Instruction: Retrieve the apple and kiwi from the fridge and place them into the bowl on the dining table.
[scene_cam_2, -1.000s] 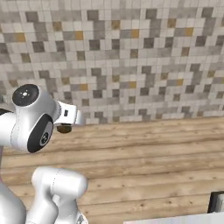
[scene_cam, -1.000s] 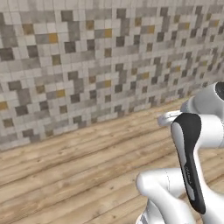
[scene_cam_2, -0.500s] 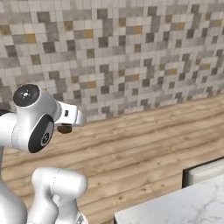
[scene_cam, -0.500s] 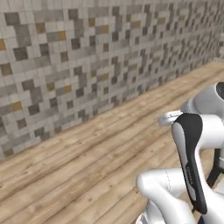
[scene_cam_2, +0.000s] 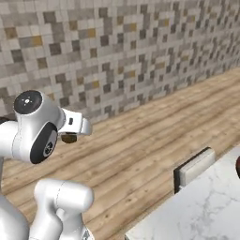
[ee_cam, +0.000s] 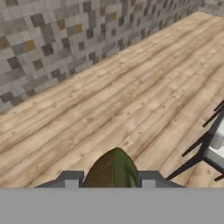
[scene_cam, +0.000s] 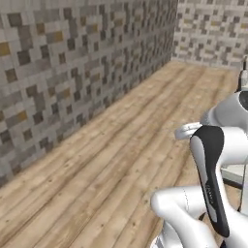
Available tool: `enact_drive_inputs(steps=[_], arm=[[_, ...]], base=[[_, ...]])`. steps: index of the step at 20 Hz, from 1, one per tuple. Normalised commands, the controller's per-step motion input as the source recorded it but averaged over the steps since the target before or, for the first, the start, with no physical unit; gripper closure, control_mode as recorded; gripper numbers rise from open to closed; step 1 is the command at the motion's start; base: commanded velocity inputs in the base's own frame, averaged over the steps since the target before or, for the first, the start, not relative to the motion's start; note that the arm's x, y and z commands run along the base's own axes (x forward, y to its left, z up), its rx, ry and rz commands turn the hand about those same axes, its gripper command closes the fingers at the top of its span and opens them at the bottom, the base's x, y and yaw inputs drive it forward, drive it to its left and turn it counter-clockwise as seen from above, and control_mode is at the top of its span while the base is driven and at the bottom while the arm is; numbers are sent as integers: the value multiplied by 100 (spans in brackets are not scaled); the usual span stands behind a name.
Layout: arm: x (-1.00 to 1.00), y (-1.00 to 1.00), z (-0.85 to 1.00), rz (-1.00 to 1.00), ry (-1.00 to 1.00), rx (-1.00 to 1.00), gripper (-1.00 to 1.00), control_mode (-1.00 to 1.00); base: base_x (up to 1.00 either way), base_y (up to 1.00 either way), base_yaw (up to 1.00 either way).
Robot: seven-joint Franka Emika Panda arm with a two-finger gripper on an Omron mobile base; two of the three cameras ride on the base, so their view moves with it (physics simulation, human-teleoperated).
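In the hand view, nearest to the camera, the kiwi [ee_cam: 113,169] sits between the two dark fingertips of the gripper [ee_cam: 107,178]. One tip is touching its left side and the other its right side, so the jaws are clamped on the fruit. The kiwi looks brown with some green, and its rounded end points away from the hand, over the floor.

In the right base view the same kiwi [scene_cam_2: 69,138] is a small dark brown shape just under the white hand [scene_cam_2: 77,125], at the left of the picture. It hangs in the air, well above the floor, and is partly hidden by the hand.

Below and beyond the fruit lies the wooden floor [ee_cam: 131,100], made of long pale planks. In the right base view the corner of the table [scene_cam_2: 201,206] comes in at the lower right, white marble with grey veins. Just beside its edge stands a stool [scene_cam_2: 194,168] with a pale seat and a dark frame. In the hand view a stool [ee_cam: 214,144] with black legs is at the right edge, standing on the planks.

At the right edge of the right base view, on the table, there is a small dark red sliver [scene_cam_2: 238,167]; I cannot tell what it is.

Farthest away is the wall [scene_cam_2: 122,51], covered with small tiles in grey, beige and brown.
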Motion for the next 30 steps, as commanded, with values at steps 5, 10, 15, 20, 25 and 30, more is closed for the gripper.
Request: enact_drive_inputs(steps=[5,10,15,20,25,30], arm=[[0,0,0,0,0,0,100,100],[0,0,0,0,0,0,100,100],[0,0,0,0,0,0,100,100],[0,0,0,0,0,0,100,100],[0,0,0,0,0,0,100,100],[0,0,0,0,0,0,100,100]], base=[[82,43,-57],[66,33,-59],[20,1,-54],[21,0,-52],[52,1,-50],[67,4,-48]])
